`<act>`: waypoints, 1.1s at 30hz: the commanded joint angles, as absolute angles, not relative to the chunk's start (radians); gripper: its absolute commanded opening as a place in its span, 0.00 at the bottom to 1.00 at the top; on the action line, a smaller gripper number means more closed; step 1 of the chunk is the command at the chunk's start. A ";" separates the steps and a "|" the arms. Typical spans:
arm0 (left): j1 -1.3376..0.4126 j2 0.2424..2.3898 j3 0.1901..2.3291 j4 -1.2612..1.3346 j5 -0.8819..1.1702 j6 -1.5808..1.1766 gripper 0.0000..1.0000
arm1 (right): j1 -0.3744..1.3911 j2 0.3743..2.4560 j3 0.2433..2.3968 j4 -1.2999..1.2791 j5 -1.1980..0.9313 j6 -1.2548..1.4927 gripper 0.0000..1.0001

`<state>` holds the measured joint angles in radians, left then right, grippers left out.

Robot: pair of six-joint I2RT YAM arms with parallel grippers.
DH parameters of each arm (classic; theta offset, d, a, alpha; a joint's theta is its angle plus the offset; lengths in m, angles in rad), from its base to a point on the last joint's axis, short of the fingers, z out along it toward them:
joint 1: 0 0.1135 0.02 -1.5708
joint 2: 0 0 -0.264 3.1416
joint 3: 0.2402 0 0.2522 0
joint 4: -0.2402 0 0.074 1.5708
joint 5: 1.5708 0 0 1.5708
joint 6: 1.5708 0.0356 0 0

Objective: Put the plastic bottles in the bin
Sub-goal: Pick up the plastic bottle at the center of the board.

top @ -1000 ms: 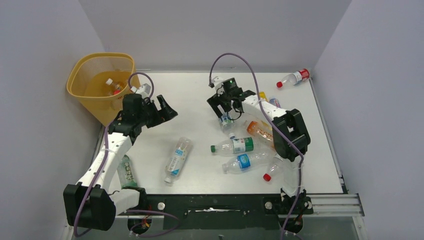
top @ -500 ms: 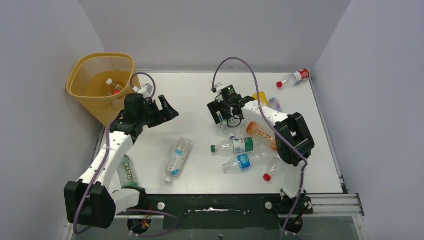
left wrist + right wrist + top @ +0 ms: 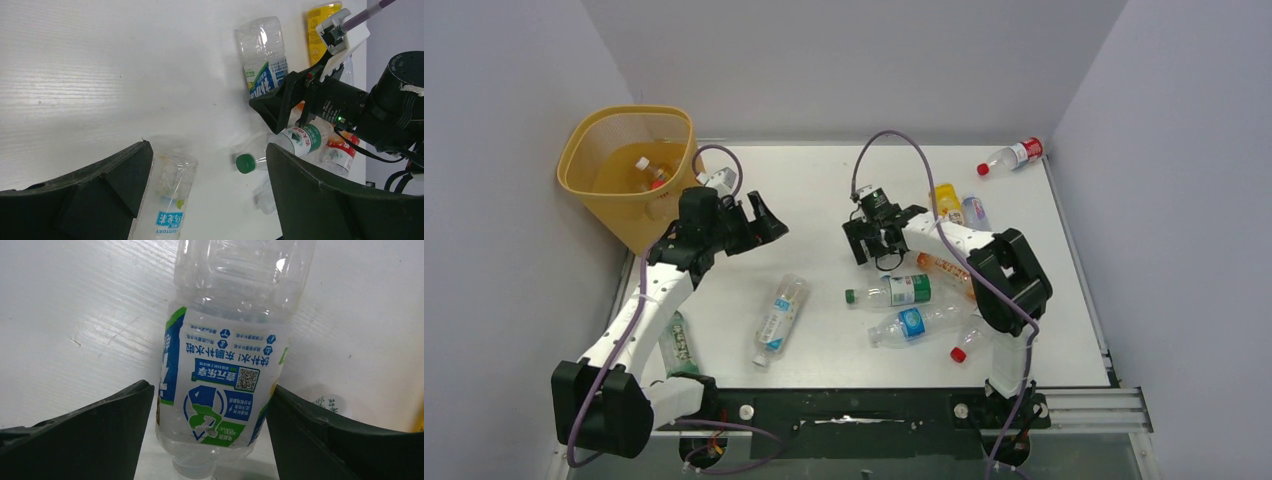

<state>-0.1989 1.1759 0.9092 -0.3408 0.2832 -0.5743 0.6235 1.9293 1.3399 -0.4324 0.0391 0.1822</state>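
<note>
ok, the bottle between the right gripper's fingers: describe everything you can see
The bottle is clear, ribbed plastic and looks empty. Its white, blue and green label is printed with Chinese text and a QR code. It lies on its side on the table, neck toward the wrist camera, cap out of view. The right gripper is open and straddles it, one finger at each side; contact cannot be told.

Right wrist: labelled bottle [image 3: 227, 375] cut off at top and bottom edges. Top view: it is mostly hidden under right gripper [image 3: 874, 248].
</note>
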 commanded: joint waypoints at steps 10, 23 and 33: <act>-0.260 1.204 0.955 -0.249 0.290 -0.606 0.85 | 0.631 1.789 1.329 -0.428 0.088 0.230 0.46; -0.272 1.225 0.914 0.124 0.458 -0.862 0.86 | 0.657 1.621 1.334 -0.347 -0.107 0.221 0.46; -0.313 1.269 0.932 0.205 0.424 -0.906 0.86 | 0.763 1.601 1.376 -0.316 -0.195 0.207 0.49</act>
